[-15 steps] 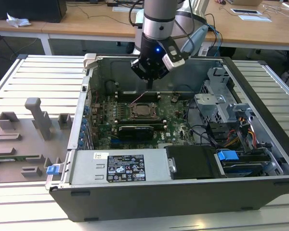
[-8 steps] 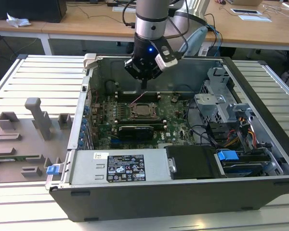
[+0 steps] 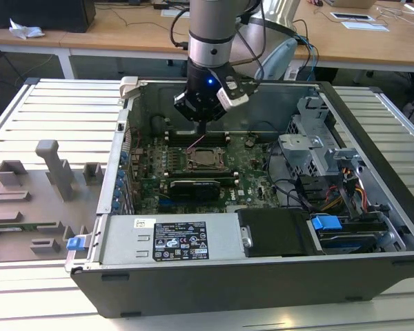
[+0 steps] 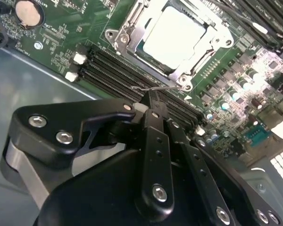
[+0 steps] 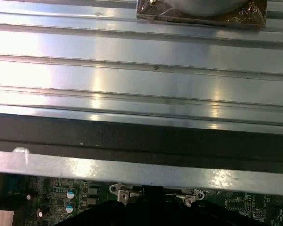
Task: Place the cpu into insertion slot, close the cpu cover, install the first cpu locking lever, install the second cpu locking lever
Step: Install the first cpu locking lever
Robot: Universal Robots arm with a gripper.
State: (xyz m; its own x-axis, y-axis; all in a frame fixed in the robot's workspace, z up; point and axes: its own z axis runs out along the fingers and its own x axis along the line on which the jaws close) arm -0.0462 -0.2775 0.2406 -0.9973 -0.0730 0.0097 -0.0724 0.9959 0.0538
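The black gripper [image 4: 153,101], fingers pressed together, is touching a thin wire lever [image 4: 155,88] beside the silvery cpu [image 4: 174,37] lying in its metal-framed insertion slot [image 4: 153,63].

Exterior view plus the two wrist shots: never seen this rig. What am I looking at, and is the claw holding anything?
The exterior view shows one robot arm reaching down into an open computer case lying on a slatted metal table. Its black claw hangs just above the green motherboard, beside the insertion slot.

The two wrist views come from cameras riding on the arm. In the second wrist view the cpu already sits in the slot with the cpu cover closed around it. The claw is shut, its tip at a thin wire locking lever; whether it grips the lever I cannot tell. The first wrist view mostly looks across the table slats.
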